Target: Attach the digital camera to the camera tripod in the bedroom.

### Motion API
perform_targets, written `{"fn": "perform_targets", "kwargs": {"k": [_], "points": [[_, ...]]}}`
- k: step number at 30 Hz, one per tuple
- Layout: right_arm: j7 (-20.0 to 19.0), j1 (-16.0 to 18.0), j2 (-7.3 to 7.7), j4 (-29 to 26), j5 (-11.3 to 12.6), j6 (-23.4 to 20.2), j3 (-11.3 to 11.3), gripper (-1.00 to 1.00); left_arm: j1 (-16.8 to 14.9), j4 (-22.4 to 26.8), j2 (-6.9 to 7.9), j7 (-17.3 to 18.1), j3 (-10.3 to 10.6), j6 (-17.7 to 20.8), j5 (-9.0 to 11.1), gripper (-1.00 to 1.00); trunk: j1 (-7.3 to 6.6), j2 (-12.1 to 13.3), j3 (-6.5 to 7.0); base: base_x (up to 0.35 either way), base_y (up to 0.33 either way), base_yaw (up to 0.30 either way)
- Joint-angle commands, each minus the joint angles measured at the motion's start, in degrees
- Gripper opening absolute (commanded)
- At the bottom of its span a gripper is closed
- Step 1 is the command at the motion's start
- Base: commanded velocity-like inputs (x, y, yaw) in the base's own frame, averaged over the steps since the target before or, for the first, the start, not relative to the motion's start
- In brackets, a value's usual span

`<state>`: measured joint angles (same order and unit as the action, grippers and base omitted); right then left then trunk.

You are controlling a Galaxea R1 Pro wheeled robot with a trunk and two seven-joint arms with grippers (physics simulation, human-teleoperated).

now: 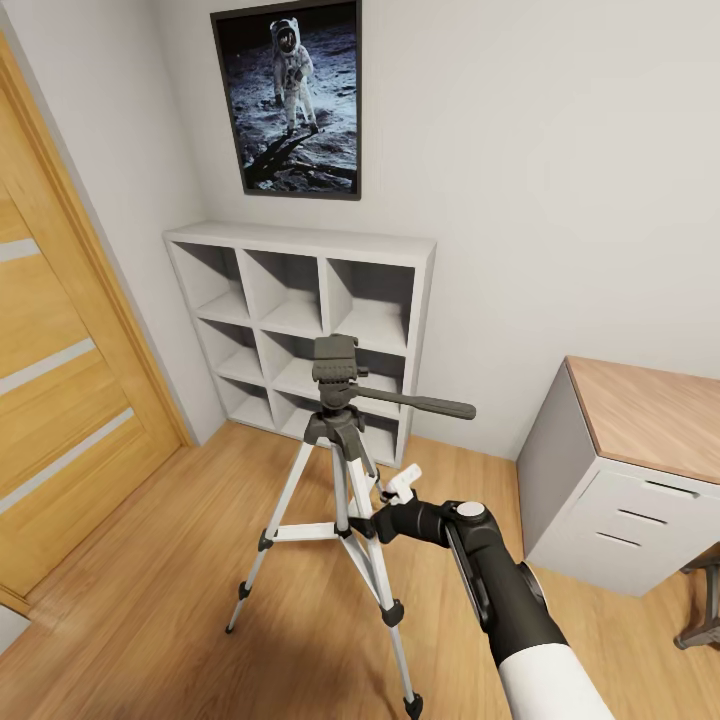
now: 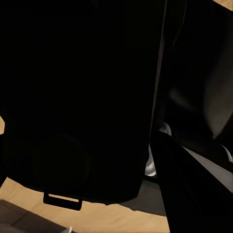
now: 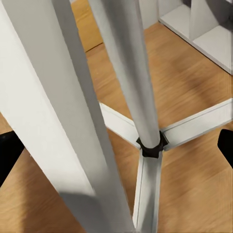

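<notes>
The camera tripod [image 1: 340, 440] stands on the wood floor in front of the white cube shelf, its dark grey head [image 1: 335, 365] bare and its pan handle pointing right. My right gripper [image 1: 385, 503] reaches in at the silver legs, just above the spreader bars. In the right wrist view the right gripper [image 3: 116, 150] is open, with black fingertips [image 3: 8, 156] far apart and a silver leg [image 3: 53, 121] between them. The digital camera [image 2: 77, 97] shows as a black boxy body with a small strap lug, pressed close to the lens in my left gripper.
A white cube shelf [image 1: 300, 325] stands against the back wall under an astronaut poster [image 1: 290, 100]. An oak door [image 1: 60, 370] is at the left. A grey drawer unit with a wood top [image 1: 630, 470] stands at the right, with a dark chair part [image 1: 705, 600] beside it.
</notes>
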<state>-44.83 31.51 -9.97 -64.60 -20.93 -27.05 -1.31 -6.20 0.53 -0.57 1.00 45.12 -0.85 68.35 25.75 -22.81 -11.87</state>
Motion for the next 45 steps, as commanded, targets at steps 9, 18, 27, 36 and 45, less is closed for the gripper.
{"fn": "perform_targets", "kwargs": {"k": [9,18,27,36,45], "points": [[1.3,0.0,-0.03,0.1,2.7,0.0,-0.2,-1.0,0.0,0.3,1.04,0.5,0.4,0.0,0.5,-1.0,0.03,-0.1,-0.11,0.0,0.0,0.0],[1.3,0.0,-0.03,0.4,2.8,2.8,0.0,-1.0,-1.8,3.4,6.47,0.6,0.9,0.9,-3.6,-1.0,0.03,-0.1,-0.11,0.0,0.0,0.0],[1.3,0.0,-0.03,3.5,2.6,3.8,0.1,-1.0,-36.2,16.7,15.73,-1.4,0.9,29.2,-7.3,-1.0,0.03,-0.1,-0.11,0.0,0.0,0.0],[1.2,0.0,2.26,5.0,2.6,4.1,0.2,-1.0,-66.7,40.0,19.01,-18.9,-5.9,56.1,-12.3,-1.0,0.03,-0.1,-0.11,0.0,0.0,0.0],[1.2,0.0,2.42,5.0,2.6,5.3,0.2,-1.0,-78.7,46.0,18.57,-37.3,-16.3,60.1,-12.1,-1.0,0.03,-0.1,-0.11,0.0,0.0,0.0]]}}
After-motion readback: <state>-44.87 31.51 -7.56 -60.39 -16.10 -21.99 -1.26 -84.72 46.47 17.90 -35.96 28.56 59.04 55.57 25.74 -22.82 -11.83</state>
